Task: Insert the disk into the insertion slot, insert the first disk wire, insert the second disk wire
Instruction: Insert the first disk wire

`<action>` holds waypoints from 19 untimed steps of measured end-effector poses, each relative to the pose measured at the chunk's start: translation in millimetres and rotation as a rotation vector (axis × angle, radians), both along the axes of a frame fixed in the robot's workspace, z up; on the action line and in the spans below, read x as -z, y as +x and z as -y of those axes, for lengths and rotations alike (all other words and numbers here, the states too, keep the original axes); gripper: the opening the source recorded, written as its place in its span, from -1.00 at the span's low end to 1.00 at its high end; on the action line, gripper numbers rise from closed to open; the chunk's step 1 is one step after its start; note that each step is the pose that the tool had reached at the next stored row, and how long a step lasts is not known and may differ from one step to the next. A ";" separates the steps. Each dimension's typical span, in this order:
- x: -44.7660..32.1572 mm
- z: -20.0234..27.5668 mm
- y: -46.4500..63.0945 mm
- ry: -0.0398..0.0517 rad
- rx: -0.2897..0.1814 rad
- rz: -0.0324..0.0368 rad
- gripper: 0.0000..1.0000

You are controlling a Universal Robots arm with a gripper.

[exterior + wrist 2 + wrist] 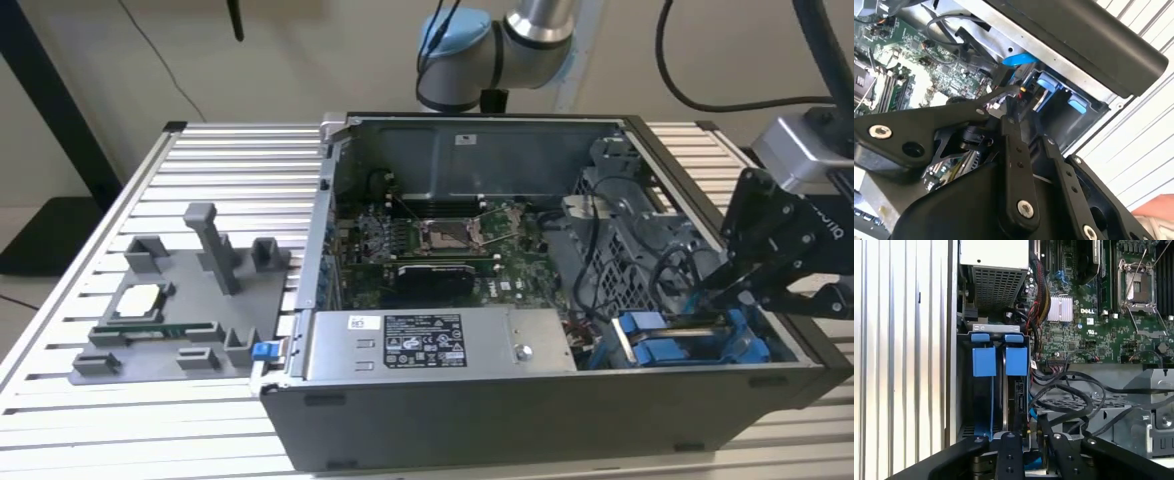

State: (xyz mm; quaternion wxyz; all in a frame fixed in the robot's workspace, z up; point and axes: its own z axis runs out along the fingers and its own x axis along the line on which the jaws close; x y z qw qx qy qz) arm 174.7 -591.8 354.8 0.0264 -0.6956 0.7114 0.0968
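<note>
Currently end effector [1031, 440] sits at the insertion slot [994, 328], open; loose black cables [1079, 390] beside it could snag and skew insertion.

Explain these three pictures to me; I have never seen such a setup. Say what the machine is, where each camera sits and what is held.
The machine is a robot arm with a black gripper at its end. The exterior view comes from a camera off the arm; both wrist views come from cameras riding on the arm near the gripper. On the slatted metal table stands an open computer case, showing its green motherboard and a grey power-supply box. Beside it lies a grey parts tray. The gripper hangs at the insertion slot, the bay with blue tabs at the exterior view's right. Whether it holds anything, I cannot tell.
</note>
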 end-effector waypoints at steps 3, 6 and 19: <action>-6.6 -0.2 0.1 -0.0005 0.000 0.0000 1.00; -16.1 -1.0 0.1 -0.0004 0.000 0.0000 1.00; -24.3 -17.3 12.1 -0.0010 0.000 0.0000 1.00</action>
